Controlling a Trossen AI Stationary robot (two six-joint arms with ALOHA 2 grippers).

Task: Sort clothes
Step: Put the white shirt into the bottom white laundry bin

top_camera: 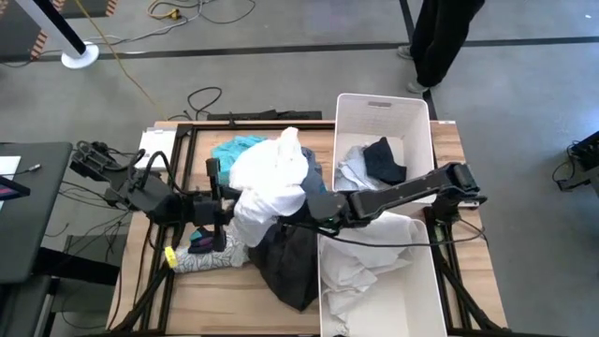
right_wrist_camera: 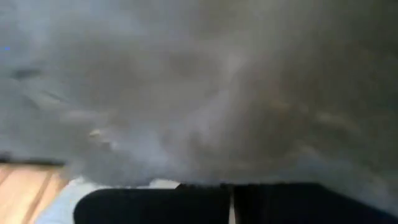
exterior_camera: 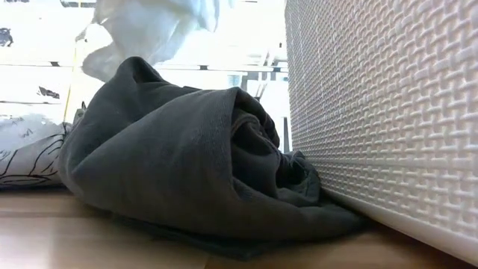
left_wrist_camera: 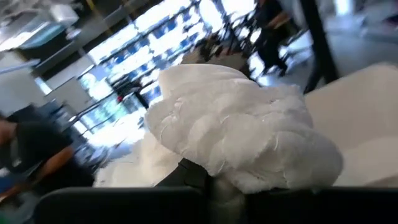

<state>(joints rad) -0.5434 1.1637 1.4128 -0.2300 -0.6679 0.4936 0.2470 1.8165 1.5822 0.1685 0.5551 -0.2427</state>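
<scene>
My left gripper (top_camera: 227, 202) is shut on a white garment (top_camera: 270, 180), which it holds bunched above the table's middle; the low view shows this garment (exterior_camera: 149, 30) hanging clear. From the right, my right gripper (top_camera: 316, 208) reaches level under the garment's edge, its fingers (right_wrist_camera: 231, 202) shut against grey-looking cloth. Below lies a dark grey garment (exterior_camera: 194, 164), crumpled on the table against the near bin. A teal garment (top_camera: 239, 148) lies at the far side and a leaf-print one (top_camera: 211, 260) at the near left. My left gripper holds a bunched fold of the white garment (left_wrist_camera: 205, 168), which spills over the fingers and hides the place of contact. The fingers come level from the table's left. The garment sits heaped on and hangs below them, clear of the table. My right gripper has its shut fingers at the cloth (right_wrist_camera: 211, 168) from the table's right, level. Whether a layer is caught between them I cannot tell, as the cloth covers their ends.
Two white bins stand at the right: the far one (top_camera: 416, 117) holds white and dark clothes, the near one (top_camera: 426, 281) white clothes. Its woven wall (exterior_camera: 388, 112) is close beside the dark garment. A person (top_camera: 440, 37) stands beyond the table's far edge.
</scene>
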